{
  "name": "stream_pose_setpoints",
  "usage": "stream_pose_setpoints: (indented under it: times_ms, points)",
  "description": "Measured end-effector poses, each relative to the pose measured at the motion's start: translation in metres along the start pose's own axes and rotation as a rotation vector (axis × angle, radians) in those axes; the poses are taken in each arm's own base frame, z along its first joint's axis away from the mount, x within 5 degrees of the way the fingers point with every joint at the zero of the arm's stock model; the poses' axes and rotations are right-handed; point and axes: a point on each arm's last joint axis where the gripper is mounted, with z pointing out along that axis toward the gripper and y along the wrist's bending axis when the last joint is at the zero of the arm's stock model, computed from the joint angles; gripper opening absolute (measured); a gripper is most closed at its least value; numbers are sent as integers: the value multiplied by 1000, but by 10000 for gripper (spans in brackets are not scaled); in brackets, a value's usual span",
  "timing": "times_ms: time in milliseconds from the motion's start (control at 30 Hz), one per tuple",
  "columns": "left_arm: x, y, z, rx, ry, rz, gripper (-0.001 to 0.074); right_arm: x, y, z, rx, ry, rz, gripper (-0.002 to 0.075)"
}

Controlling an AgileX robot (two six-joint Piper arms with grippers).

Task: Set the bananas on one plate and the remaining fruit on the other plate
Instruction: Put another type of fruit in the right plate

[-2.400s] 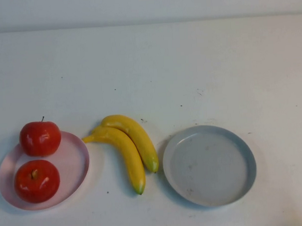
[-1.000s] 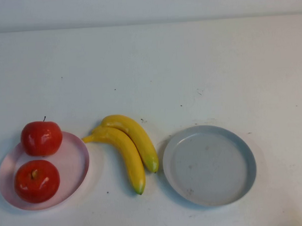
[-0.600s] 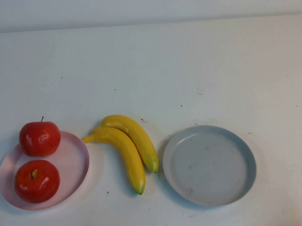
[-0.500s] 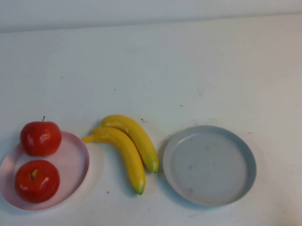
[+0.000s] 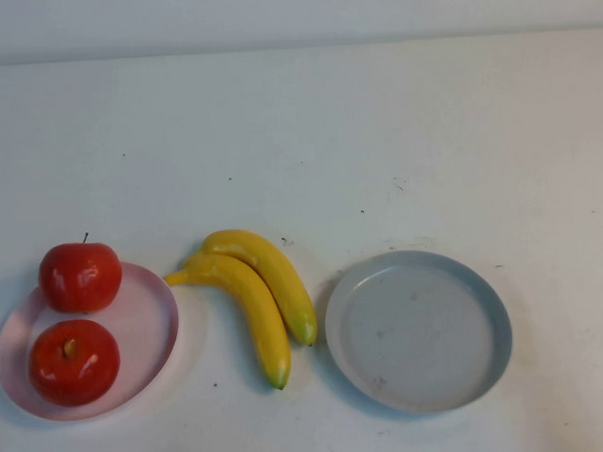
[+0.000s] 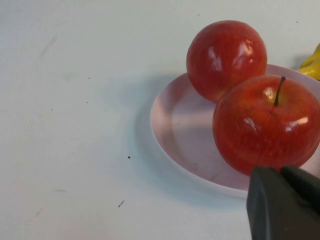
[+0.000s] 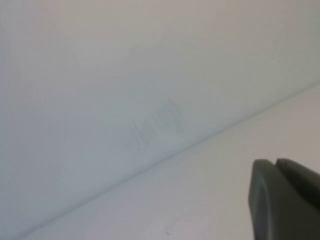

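Two joined yellow bananas (image 5: 257, 296) lie on the white table between the plates; their edge also shows in the left wrist view (image 6: 312, 65). The grey-blue plate (image 5: 491, 323) lies to their right with nothing on it. The pale pink plate (image 5: 150, 318) lies to their left. One red apple (image 5: 73, 361) sits on it and the other red apple (image 5: 80, 276) rests on its far rim. Neither arm shows in the high view. In the left wrist view my left gripper (image 6: 280, 172) is shut and empty, just short of the near apple (image 6: 265, 125); the far apple (image 6: 226, 57) is behind it. My right gripper (image 7: 276, 162) is shut and empty over bare table.
The white table (image 5: 378, 133) runs back to a pale wall (image 5: 292, 11). The right wrist view shows only the table and the wall (image 7: 125, 75).
The apple on the pink plate's far rim rocks slightly from side to side. Nothing else has moved.
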Motion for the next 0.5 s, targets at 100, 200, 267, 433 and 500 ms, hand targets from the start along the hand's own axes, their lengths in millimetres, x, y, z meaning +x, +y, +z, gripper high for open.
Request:
stream_pose_setpoints:
  times_ms: [100,200,267,433,500]
  points:
    - [0,0,0,0,0,0,3,0,2,0,-1,23,97,-17]
    - [0,0,0,0,0,0,3,-12,17,1,-34,121,125,-17]
    - [0,0,0,0,0,0,3,-22,31,5,-48,230,119,-17]
    - [0,0,0,0,2,0,3,-44,62,29,-51,591,11,-17]
    - [0,0,0,0,2,0,3,-49,69,43,-39,750,-33,-17]
